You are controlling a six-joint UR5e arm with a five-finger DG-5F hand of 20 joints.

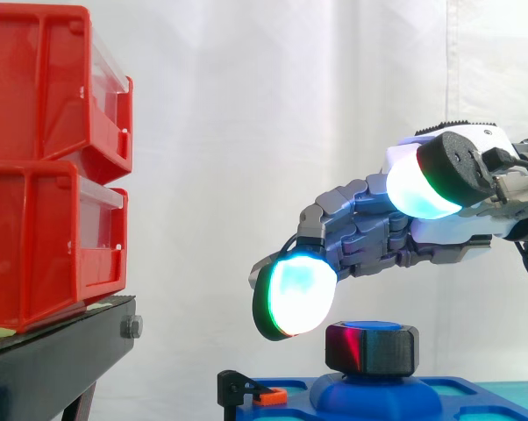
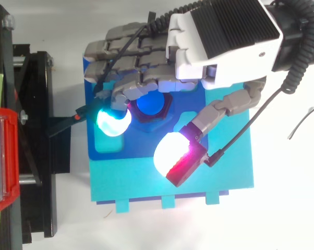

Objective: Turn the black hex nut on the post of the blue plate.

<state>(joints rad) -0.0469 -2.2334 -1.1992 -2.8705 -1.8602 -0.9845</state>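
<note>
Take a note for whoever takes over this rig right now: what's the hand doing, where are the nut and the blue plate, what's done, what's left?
The hand is open and holds nothing. It hovers over the nut, fingers on one side and thumb on the other.
The black hex nut sits on the post of the blue plate, directly below the hand. The nearest glowing pad is just above and beside it, apparently not touching.
Done: the hand is lined up over the nut.
Left: lower the hand, close the fingers on the nut, turn it.
</note>
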